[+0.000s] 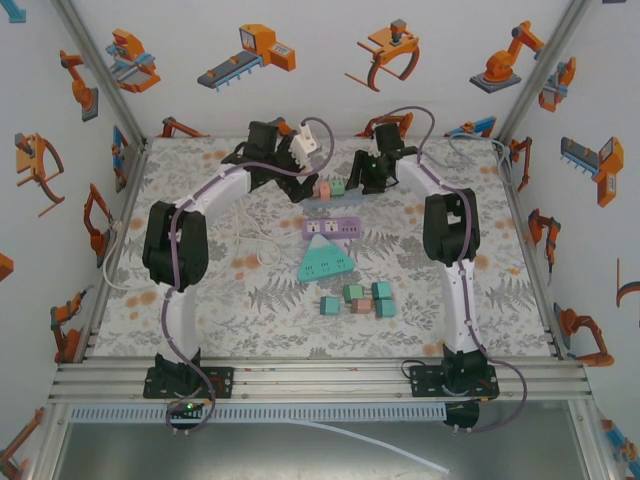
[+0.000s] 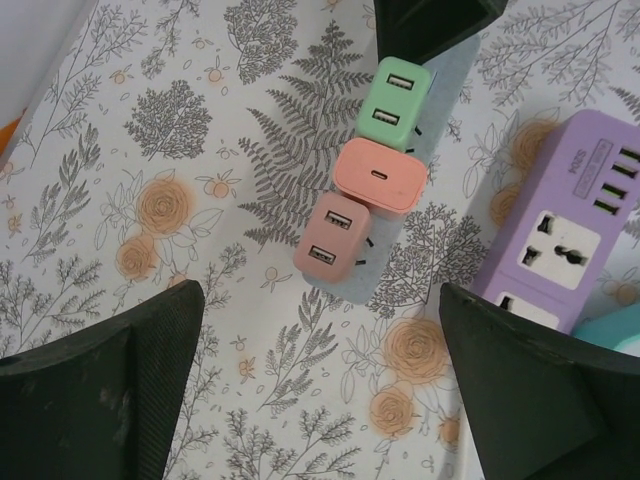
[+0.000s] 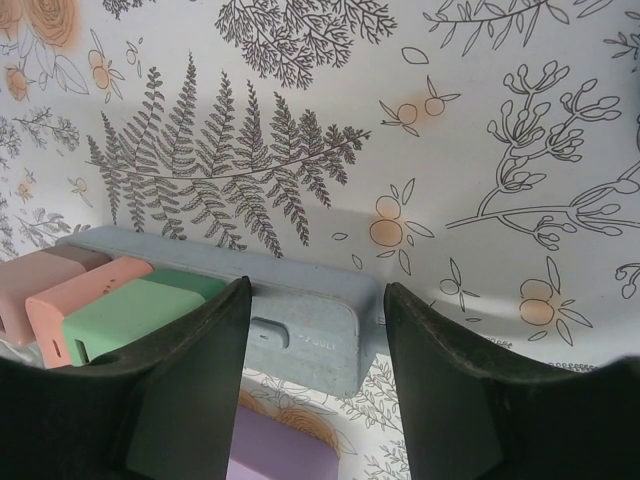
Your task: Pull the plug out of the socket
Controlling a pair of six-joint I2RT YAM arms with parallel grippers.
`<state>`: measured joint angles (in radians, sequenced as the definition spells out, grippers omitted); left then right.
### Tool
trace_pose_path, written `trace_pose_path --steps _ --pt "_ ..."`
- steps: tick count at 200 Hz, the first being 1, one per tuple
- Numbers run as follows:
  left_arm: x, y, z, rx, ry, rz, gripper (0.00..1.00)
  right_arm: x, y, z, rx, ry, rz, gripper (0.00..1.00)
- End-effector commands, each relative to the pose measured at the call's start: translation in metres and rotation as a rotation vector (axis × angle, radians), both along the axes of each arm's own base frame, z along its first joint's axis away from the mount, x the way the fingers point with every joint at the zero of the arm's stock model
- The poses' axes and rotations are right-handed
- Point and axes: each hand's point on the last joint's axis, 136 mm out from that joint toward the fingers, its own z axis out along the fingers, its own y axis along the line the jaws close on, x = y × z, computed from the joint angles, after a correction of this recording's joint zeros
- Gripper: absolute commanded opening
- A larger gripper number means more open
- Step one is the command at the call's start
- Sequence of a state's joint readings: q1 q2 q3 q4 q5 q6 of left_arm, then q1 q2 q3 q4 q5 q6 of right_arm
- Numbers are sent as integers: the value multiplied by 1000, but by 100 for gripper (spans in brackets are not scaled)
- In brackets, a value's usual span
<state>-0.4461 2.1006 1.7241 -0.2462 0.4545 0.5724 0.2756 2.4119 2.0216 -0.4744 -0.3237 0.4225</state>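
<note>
From the top view I see a row of three plugs (image 1: 329, 188) at the far middle of the surface (image 1: 200, 300), the row running left to right. A purple strip (image 1: 331, 229) and a teal triangular block (image 1: 325, 262) lie nearer to me.

On the left wrist view, the grey socket strip (image 2: 348, 290) runs diagonally from lower left to upper right. It carries the pink plug (image 2: 333, 235), the salmon plug (image 2: 380, 175) and the green plug (image 2: 393, 104) side by side, their port faces up toward the camera. Pink and green each have two slots, salmon one. My left claw (image 2: 320, 400) hangs spread wide just short of the pink plug, with nothing in it.

On the right wrist view, my right claw (image 3: 315, 400) is partly spread, straddling the strip's bare end beside the green plug. A sliver of surface shows between the strip's tip and one finger.
</note>
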Motion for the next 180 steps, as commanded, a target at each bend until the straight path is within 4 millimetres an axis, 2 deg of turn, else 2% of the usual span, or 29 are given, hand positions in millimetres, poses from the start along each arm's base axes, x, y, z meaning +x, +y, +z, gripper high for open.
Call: trace_pose_path --steps 1,24,56,76,104,147,180 --pt "-8 -9 -13 41 2 -115 79 -24 -4 -19 -31 102 16 51" --pt "-10 -17 -22 42 45 -170 76 -27 0 -20 -28 104 39 50" --pt "-7 -22 -35 52 87 -199 62 -31 0 -23 -40 116 50 50" --pt "-6 -25 -44 63 114 -209 61 -33 1 -26 -45 123 54 50" --pt "-6 -27 -56 92 135 -218 53 -37 4 -28 -60 125 84 50" --pt "2 -29 -72 150 151 -197 53 -41 1 -33 -121 130 99 50" --pt "4 -32 -82 200 144 -200 40 -42 2 -35 -125 141 103 50"
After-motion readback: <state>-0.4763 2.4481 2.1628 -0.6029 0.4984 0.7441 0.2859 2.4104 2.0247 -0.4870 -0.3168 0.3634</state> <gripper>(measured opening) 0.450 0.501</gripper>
